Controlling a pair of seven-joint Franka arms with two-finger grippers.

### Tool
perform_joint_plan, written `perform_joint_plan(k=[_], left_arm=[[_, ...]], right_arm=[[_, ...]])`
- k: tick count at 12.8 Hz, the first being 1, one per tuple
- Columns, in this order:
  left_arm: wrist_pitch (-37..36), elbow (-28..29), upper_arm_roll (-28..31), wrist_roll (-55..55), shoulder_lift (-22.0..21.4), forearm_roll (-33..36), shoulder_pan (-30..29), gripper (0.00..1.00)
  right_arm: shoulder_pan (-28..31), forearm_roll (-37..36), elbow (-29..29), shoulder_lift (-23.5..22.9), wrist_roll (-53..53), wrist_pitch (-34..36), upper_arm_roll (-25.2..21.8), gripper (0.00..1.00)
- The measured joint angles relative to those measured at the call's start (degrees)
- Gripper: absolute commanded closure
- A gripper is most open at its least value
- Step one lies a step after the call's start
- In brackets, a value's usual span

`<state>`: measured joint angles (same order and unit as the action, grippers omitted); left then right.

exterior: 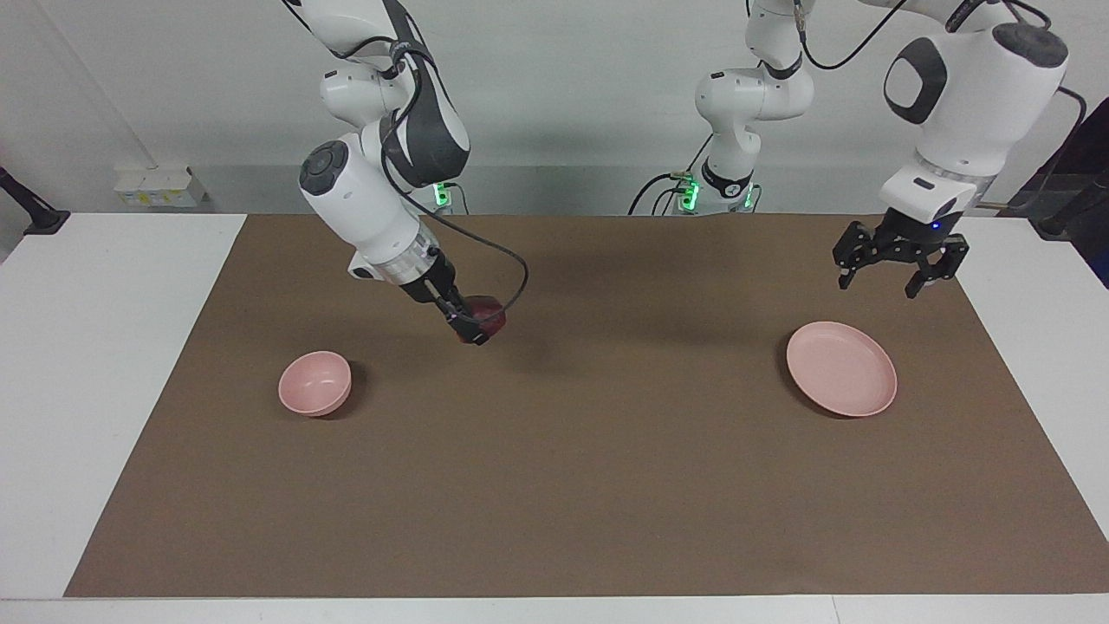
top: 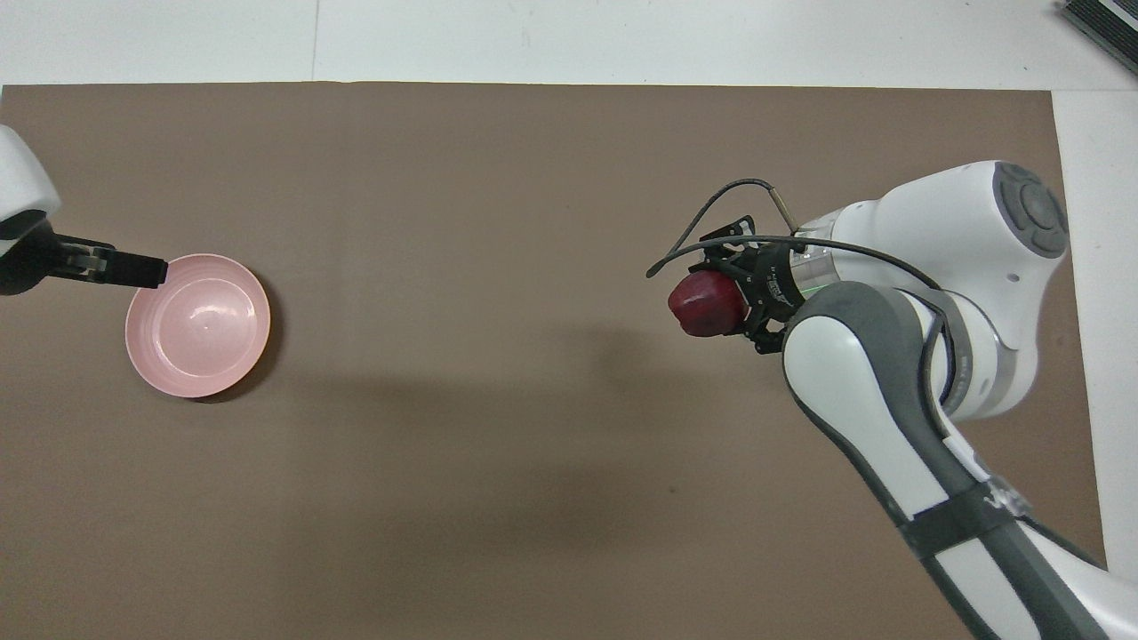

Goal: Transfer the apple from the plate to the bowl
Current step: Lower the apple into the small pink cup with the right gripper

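– Apple (exterior: 490, 317) first: where does it sit?

– Off the plate (exterior: 840, 368) already. The right claw (exterior: 475, 330) is clenched on it and holds it in the air over the brown mat (exterior: 554, 485), above bare mat toward the right arm's end of the desk (exterior: 95, 347), with no dish under it.

– So the pickup is done?

– I'd judge so, and most of the trip across the desk too. What is left is the short carry to the bowl (exterior: 314, 383), the lowering, and the release.

– Anything in the bowl?

– Nothing. It stands upright on the mat near the desk's edge at the right arm's end, and the facing view shows its inside bare. From overhead I can't find it; the right arm probably covers it.

– And the plate?

– Bare as well, flat on the mat toward the left arm's end of the desk, well apart from the bowl.

– What is the other arm doing?

– Moving. The left claw (exterior: 898, 276) hangs released, fingers spread, over the plate's rim on the side farther from the robots, gripping nothing.

– Any worry for the drop?

– The bowl is small and deep, so the apple should be centred over it and brought low before the claw lets go, or it may strike the rim and roll off across the mat.
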<state>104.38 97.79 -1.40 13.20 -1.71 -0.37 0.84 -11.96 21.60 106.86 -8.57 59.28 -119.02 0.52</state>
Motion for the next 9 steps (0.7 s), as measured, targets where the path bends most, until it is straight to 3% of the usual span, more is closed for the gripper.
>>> perform_joint_plan(k=[4,7,9], left_arm=[[-14.9,-10.0,0.3,0.1,0.2,0.2,0.6,0.0],[-18.4,-12.2,1.2,0.3,0.2,0.2,1.8,0.0],[-18.7,-12.3,3.6,0.3,0.2,0.2,3.7,0.0]], right_arm=[[7.1,-11.8,0.0,-0.1,-19.5,1.0,-0.1,1.0],[11.9,-16.5,0.3,-0.2,-31.4,0.5,-0.2,1.0],[14.0,-20.5,2.2,-0.1,-35.9,-4.3,-0.2,1.0]])
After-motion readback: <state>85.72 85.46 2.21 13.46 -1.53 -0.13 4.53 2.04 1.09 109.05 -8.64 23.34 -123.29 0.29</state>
